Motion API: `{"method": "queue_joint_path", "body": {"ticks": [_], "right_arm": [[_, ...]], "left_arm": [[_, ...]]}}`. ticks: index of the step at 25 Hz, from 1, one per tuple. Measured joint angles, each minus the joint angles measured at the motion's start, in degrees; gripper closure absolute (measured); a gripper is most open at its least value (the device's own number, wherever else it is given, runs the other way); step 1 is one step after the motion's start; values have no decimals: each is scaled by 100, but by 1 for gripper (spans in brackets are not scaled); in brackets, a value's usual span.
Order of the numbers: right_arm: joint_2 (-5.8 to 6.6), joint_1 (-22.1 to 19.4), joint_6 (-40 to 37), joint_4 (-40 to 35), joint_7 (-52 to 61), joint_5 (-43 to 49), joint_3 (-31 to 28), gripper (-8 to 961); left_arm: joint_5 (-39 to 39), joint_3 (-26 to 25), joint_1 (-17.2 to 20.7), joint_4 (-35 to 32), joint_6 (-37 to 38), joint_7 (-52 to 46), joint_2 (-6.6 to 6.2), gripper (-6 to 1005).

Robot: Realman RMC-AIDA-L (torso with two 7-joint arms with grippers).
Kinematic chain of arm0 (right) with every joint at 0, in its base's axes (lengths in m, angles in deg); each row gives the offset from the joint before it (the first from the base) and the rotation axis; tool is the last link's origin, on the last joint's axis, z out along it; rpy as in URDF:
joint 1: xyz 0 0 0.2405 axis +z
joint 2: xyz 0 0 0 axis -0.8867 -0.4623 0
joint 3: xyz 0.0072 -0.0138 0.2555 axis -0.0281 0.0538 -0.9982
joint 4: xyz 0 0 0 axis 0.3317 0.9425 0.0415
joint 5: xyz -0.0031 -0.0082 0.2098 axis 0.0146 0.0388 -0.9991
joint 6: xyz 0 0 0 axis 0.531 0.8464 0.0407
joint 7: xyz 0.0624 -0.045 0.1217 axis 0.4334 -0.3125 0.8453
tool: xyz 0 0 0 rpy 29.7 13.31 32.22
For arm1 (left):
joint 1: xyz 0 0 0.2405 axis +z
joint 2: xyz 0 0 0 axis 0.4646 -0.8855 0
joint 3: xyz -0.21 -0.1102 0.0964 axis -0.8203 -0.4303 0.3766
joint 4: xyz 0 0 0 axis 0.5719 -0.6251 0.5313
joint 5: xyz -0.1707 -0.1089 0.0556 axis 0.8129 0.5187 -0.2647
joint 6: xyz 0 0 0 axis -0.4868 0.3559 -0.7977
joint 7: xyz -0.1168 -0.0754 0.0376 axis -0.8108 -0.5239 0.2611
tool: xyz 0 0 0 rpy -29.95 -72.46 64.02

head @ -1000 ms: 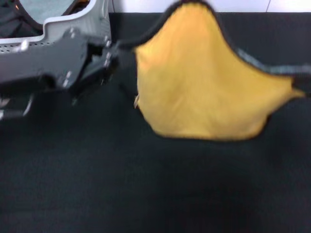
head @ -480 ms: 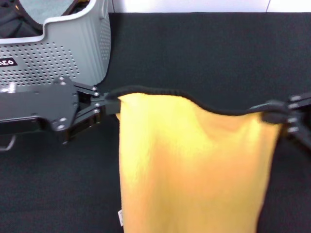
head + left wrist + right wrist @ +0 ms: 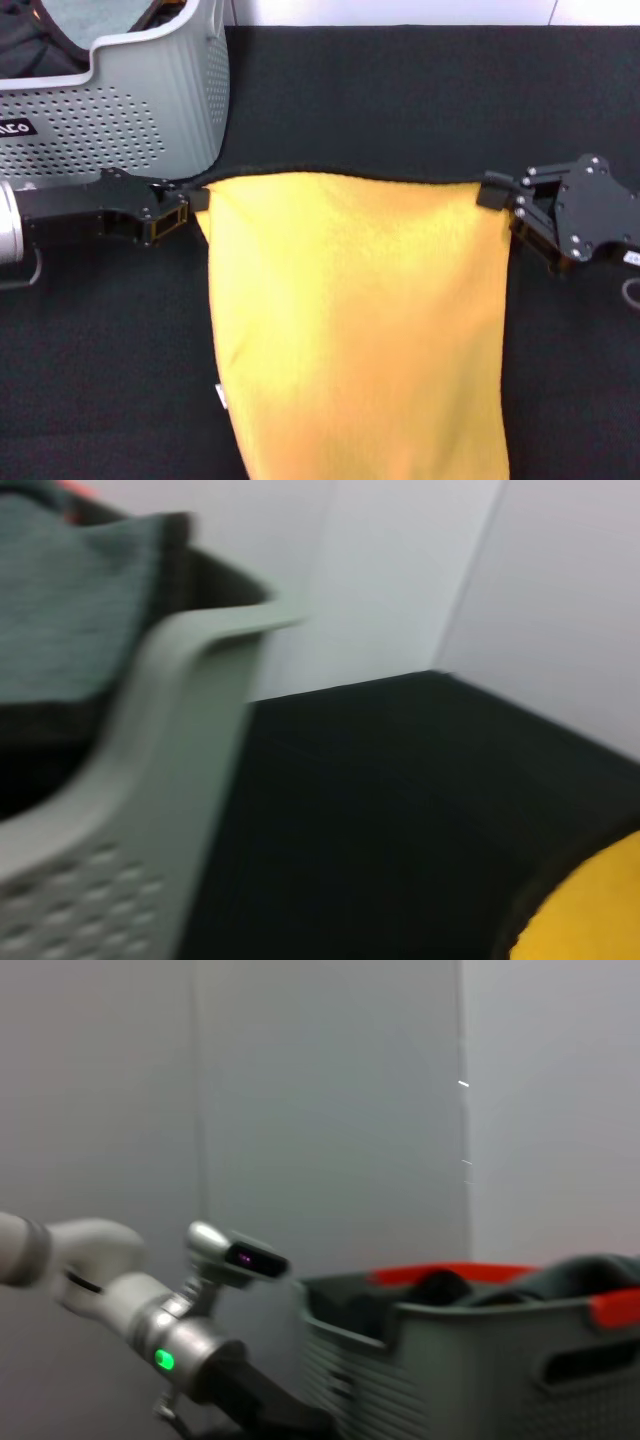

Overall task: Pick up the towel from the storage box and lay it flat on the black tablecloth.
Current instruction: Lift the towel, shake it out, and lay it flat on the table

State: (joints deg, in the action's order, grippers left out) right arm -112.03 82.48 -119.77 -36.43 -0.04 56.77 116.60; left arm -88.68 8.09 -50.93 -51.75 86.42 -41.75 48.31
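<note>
Storage box point(image 3: 150, 90): far left on the black tablecloth point(image 3: 400, 90), holding grey-blue cloth point(image 3: 100, 15) and dark fabric; top cut off.
Towel point(image 3: 360, 330): stretched above the tablecloth, lower edge cut off.
Left pincer point(image 3: 195, 195), right pincer point(image 3: 497, 192): each pinching one top corner.

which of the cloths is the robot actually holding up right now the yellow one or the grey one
The yellow-orange towel. The left gripper and right gripper pinch its top corners; the grey-blue cloth lies in the storage box.
</note>
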Motion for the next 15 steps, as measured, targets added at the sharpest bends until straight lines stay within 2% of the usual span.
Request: {"method": "queue_joint_path", "body": {"ticks": [5, 8, 9, 10, 15], "right_arm": [[73, 233, 609, 41, -61, 66, -6, 937], [101, 561, 927, 227, 84, 345, -4, 937], [101, 561, 927, 227, 84, 345, -4, 937], [83, 850, 1259, 473, 180, 533, -2, 937], [27, 1022, 1787, 587, 232, 609, 47, 936]], "left_arm": [[-201, 19, -193, 40, -449, -91, 14, 976], [-307, 38, -321, 70, -608, -97, 49, 976], [-361, 39, -374, 80, -656, -98, 70, 976], [-427, 41, -422, 95, -694, -104, 90, 975], [-745, 42, -619, 187, -977, -175, 179, 975]]}}
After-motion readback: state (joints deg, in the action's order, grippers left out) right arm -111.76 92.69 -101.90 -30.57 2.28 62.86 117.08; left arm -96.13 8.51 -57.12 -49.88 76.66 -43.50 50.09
